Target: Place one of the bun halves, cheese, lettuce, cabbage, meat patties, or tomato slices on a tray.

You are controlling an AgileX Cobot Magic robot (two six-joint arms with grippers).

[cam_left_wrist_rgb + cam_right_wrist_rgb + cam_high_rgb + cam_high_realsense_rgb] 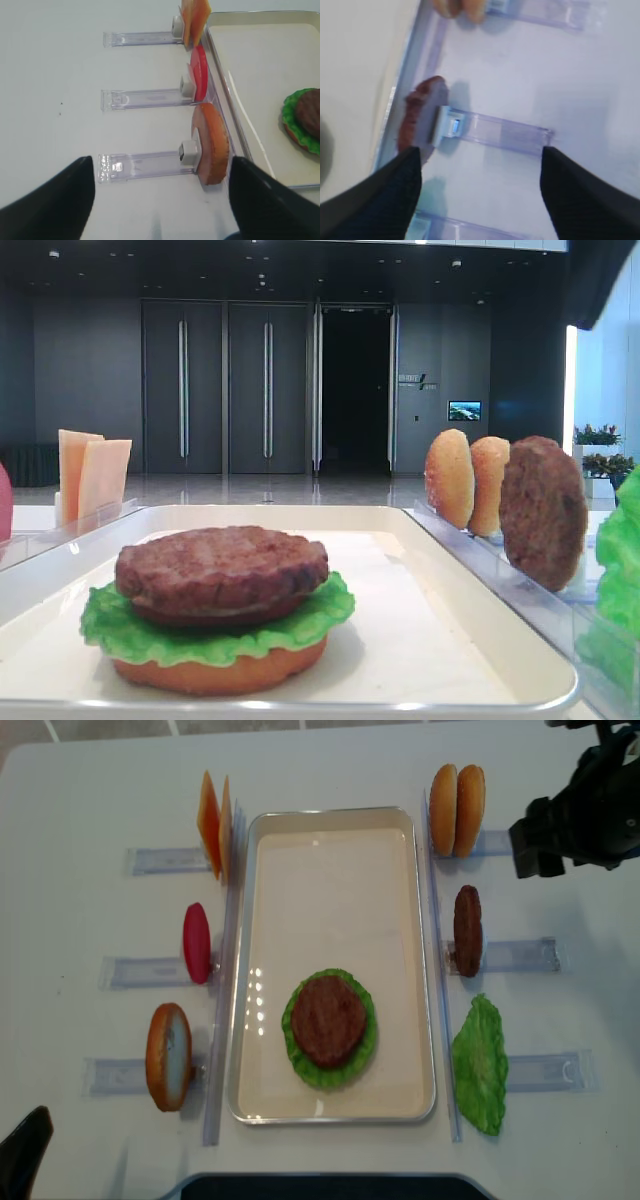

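Cream tray (exterior high): the tray [490,610] fills the foreground; near its front edge sits a stack of base bun half [218,672], lettuce leaf [215,625] and meat patty [222,568] on top.
Right rack (exterior high): two bun halves [450,478] and a second patty [543,512] stand on edge in the clear rack [520,590] beside the tray's right rim.
Left rack (exterior high): cheese slices [92,475] stand upright beyond the tray's left rim.

Right wrist view: blurred; right gripper [480,192] has its jaws spread wide with nothing between them, above a clear holder [495,131] bearing the upright patty [417,120] at the tray's rim.

Left wrist view: left gripper [160,200] shows both dark fingers far apart, empty, over the white surface [55,75].
Holders (left wrist): a bun half [212,142] nearest, a tomato slice [199,74] next, cheese [194,21] farthest, each upright and just beside the tray's left rim [220,85].

Overhead view, tray: the stack lies toward the near edge of the tray [330,870]; patty [328,1017] rests on lettuce [295,1055].
Overhead view, left side: cheese [215,825], tomato slice [196,942] and bun half [168,1055] in line along the rim.
Overhead view, right side: two bun halves [456,810], patty [467,930] and a loose lettuce leaf [480,1065].
Right arm (overhead): dark arm [580,815] hangs over the surface's far right corner, apart from the tray.
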